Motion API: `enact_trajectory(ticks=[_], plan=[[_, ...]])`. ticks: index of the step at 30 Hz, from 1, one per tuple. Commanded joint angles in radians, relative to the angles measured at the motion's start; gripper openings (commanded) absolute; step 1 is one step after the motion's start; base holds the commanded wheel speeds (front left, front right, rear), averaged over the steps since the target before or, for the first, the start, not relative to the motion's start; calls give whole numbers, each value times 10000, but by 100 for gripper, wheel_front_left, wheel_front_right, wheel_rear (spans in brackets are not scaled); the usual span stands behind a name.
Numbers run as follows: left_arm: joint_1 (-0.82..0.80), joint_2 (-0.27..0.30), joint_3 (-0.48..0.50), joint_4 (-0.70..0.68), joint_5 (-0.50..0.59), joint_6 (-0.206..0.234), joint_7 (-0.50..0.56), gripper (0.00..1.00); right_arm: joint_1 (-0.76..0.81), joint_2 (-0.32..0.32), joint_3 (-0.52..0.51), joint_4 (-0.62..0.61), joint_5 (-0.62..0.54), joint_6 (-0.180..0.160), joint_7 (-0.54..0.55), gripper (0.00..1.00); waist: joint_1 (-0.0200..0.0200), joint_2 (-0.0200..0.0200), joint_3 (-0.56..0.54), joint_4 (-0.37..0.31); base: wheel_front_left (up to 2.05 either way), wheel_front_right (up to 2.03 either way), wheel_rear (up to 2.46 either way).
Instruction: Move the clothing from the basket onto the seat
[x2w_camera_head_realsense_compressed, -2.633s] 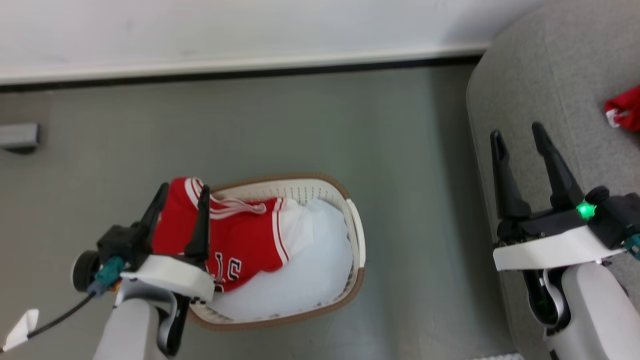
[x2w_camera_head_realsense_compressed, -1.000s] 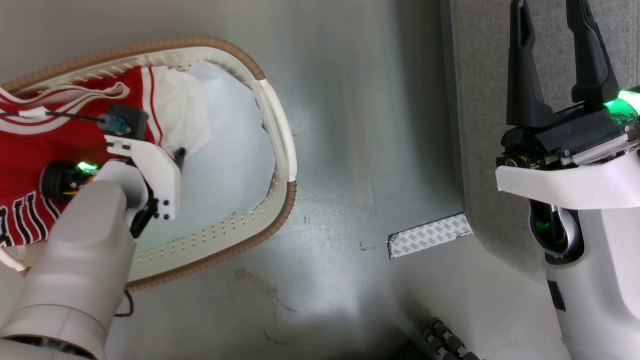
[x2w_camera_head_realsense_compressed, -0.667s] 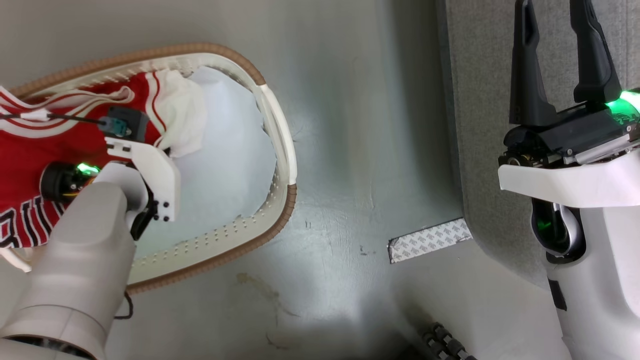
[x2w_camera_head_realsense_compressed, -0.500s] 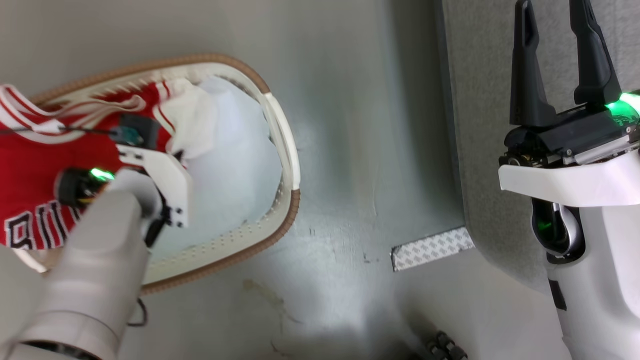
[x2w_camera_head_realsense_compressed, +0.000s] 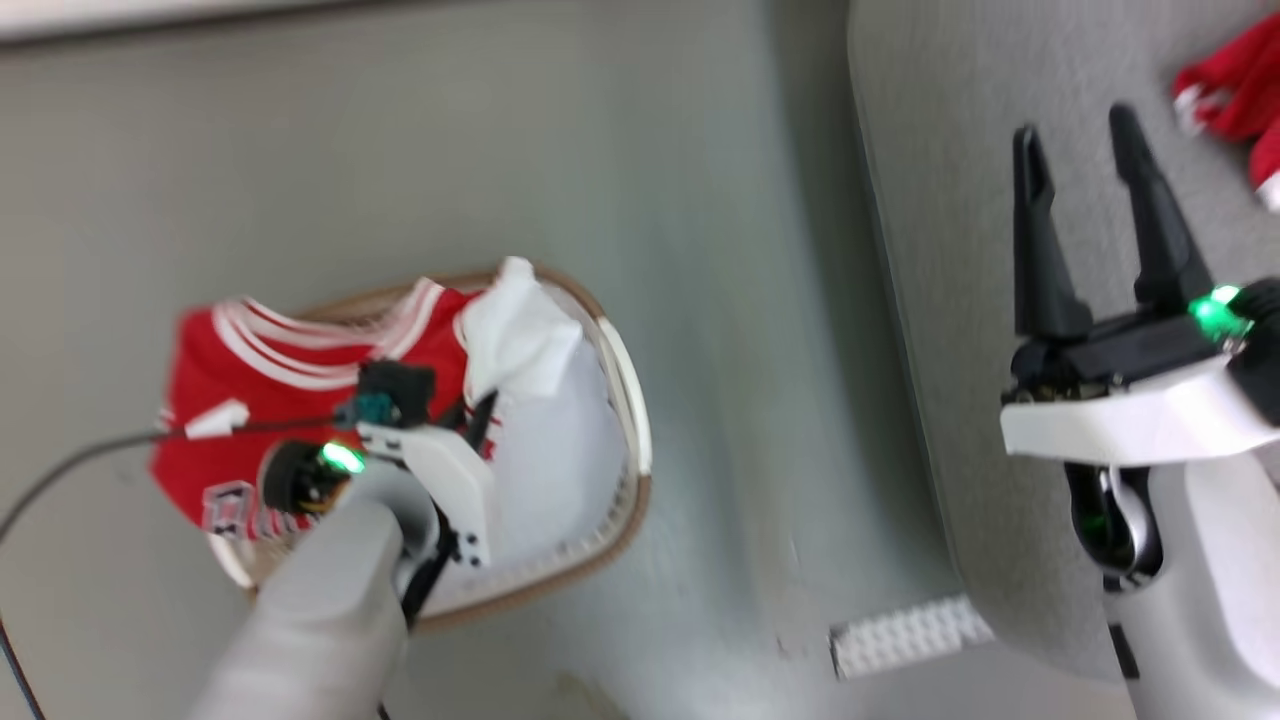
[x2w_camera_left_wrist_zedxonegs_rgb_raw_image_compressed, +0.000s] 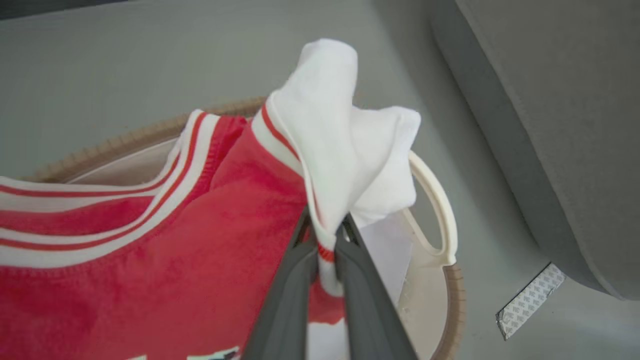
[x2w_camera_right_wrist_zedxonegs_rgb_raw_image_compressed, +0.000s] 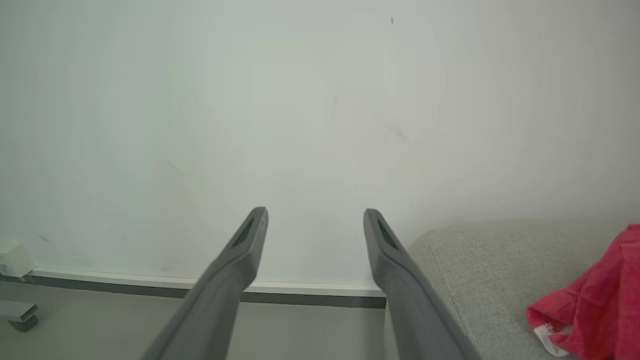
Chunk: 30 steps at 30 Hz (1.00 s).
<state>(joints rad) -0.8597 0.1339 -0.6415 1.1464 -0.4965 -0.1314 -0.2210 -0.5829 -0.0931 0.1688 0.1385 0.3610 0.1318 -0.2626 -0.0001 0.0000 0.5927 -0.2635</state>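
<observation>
The clothing (x2w_camera_head_realsense_compressed: 290, 390), a red garment with white-striped trim and a white panel, hangs half out of the basket (x2w_camera_head_realsense_compressed: 632, 400). My left gripper (x2w_camera_head_realsense_compressed: 478, 420) is shut on its edge where red meets white. In the left wrist view the fabric (x2w_camera_left_wrist_zedxonegs_rgb_raw_image_compressed: 175, 260) is pinched between the closed fingers (x2w_camera_left_wrist_zedxonegs_rgb_raw_image_compressed: 295, 270), and the white panel folds over above them. The basket rim (x2w_camera_left_wrist_zedxonegs_rgb_raw_image_compressed: 440, 200) lies just behind. My right gripper (x2w_camera_head_realsense_compressed: 1073, 122) stands open over the grey seat (x2w_camera_head_realsense_compressed: 960, 250), with nothing between its fingers (x2w_camera_right_wrist_zedxonegs_rgb_raw_image_compressed: 235, 260). A second red garment (x2w_camera_head_realsense_compressed: 1235, 90) lies on the seat (x2w_camera_right_wrist_zedxonegs_rgb_raw_image_compressed: 480, 270).
A pale sheet (x2w_camera_head_realsense_compressed: 560, 470) lines the basket. A patch of patterned tape (x2w_camera_head_realsense_compressed: 910, 635) is stuck to the grey floor beside the seat's base. A white wall with a skirting board (x2w_camera_right_wrist_zedxonegs_rgb_raw_image_compressed: 150, 282) rises behind, and a black cable (x2w_camera_head_realsense_compressed: 80, 465) trails left.
My left gripper has closed on the garment's edge. The head camera has tilted up, shifting the whole picture. The right gripper stays open.
</observation>
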Motion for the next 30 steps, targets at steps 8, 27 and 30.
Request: enact_trajectory(ticks=[8, 27, 30], plan=[[1029, 22, -515, -1196, -624, 21, -422, 0, 1217, -441, 134, 581, 240, -22, -31, 100, 1, 0, -3085, 1106, 0, 0, 0], [2074, 598, -396, -5487, -355, 203, -351, 0, 3313, -470, 281, 1157, 711, -22, -13, 100, 1, 0, -6004, 1820, 0, 0, 0], [1980, 710, -416, -6238, -316, 360, -154, 0, 3457, -490, 340, 1184, 716, -22, -13, 100, 1, 0, -6074, 1862, 0, 0, 0]])
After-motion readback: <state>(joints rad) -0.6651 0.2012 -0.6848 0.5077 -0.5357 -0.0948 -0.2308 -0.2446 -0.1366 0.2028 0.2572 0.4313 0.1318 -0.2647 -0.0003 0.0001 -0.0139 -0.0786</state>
